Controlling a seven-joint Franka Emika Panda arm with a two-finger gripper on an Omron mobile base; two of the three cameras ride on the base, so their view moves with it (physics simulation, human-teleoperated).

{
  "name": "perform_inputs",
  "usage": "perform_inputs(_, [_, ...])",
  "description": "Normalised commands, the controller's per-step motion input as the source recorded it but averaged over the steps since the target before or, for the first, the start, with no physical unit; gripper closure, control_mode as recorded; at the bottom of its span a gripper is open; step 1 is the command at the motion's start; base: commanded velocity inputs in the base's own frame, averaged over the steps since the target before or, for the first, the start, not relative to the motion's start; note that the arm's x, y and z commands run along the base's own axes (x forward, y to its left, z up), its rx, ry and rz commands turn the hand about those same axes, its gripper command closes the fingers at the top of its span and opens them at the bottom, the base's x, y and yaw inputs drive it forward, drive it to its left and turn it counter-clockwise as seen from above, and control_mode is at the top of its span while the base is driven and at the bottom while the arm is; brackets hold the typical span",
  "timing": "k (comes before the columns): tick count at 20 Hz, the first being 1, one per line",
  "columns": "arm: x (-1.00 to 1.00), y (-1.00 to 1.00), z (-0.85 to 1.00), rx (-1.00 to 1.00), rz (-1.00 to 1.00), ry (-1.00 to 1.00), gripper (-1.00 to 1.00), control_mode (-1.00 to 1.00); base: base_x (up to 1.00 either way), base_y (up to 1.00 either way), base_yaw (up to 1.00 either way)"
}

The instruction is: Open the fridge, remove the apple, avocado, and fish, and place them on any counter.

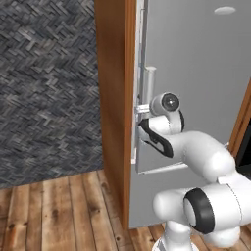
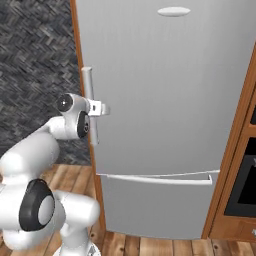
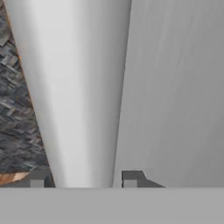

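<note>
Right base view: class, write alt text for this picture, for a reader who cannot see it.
The white robot arm reaches its gripper to the vertical bar handle on the left edge of the slightly open silver-grey fridge. Orange-brown wood panels frame the fridge, above a wooden plank floor.

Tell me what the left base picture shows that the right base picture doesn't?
Left base view alone: the fridge's wooden side panel, seen side-on. Right base view alone: a dark oven in the wooden cabinet to the right, and the oval badge whole. Both share: the slightly open fridge, its vertical handle, the gripper at that handle, the herringbone wall and plank floor.
</note>
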Motion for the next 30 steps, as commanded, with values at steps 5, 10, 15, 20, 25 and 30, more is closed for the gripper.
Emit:
perform_inputs(5, [-1.00,-0.99,-0.02,0.08,-0.21,0.00,1.00,-1.00,0.00,0.00,0.00])
perform_inputs(10, [-1.00,-1.00,-0.07,0.13,-0.20,0.00,1.00,-1.00,0.00,0.00,0.00])
perform_inputs(15, [-1.00,-0.99,-0.04,0.12,-0.24,0.00,1.00,-1.00,0.00,0.00,0.00])
perform_inputs(20, [-1.00,-0.90,-0.02,0.13,-0.28,0.00,1.00,-1.00,0.00,0.00,0.00])
perform_inputs(25, [-1.00,-0.83,-0.01,0.15,-0.31,0.00,1.00,-1.00,0.00,0.00,0.00])
perform_inputs(30, [-1.00,-0.81,-0.30,0.06,-0.31,0.00,1.00,-1.00,0.00,0.00,0.00])
